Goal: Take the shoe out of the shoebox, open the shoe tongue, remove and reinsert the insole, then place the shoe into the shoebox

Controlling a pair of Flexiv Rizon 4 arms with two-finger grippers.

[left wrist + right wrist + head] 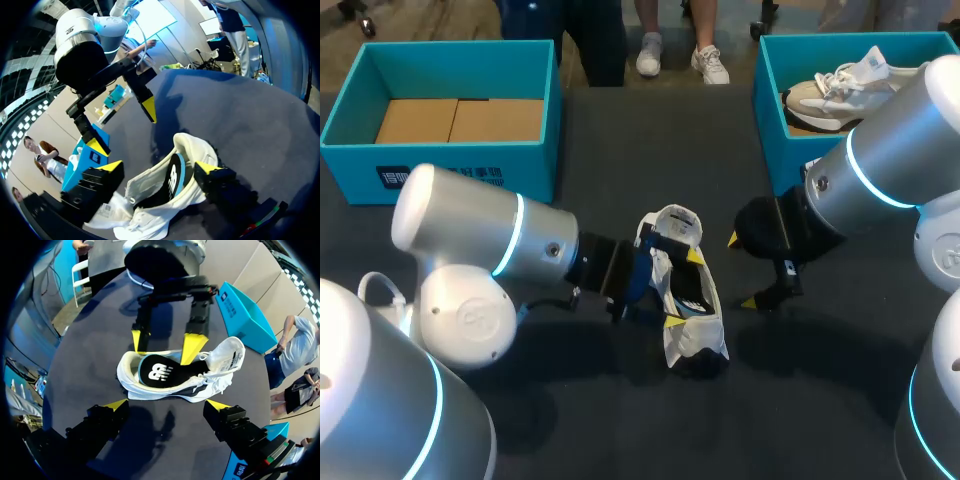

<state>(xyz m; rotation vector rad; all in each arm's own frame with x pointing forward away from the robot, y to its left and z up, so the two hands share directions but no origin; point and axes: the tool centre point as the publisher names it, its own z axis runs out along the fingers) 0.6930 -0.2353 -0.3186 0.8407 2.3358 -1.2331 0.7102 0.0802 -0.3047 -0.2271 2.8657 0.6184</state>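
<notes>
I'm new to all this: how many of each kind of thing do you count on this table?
Shoes: 2, the shoe on the table and the boxed shoe
Shoeboxes: 2, the left shoebox and the right shoebox
Tools: 0
Total: 4

Your left arm (470, 240) enters from the left and extends toward the middle, wrist roughly horizontal. Your left gripper (159, 167) points toward your right side with both fingers spread wide. Your right arm (895, 150) enters from the right, angled inward and down. Your right gripper (166, 404) faces the left gripper, near but apart, fingers likewise spread wide; its fingertips appear tilted steeply downward.
</notes>
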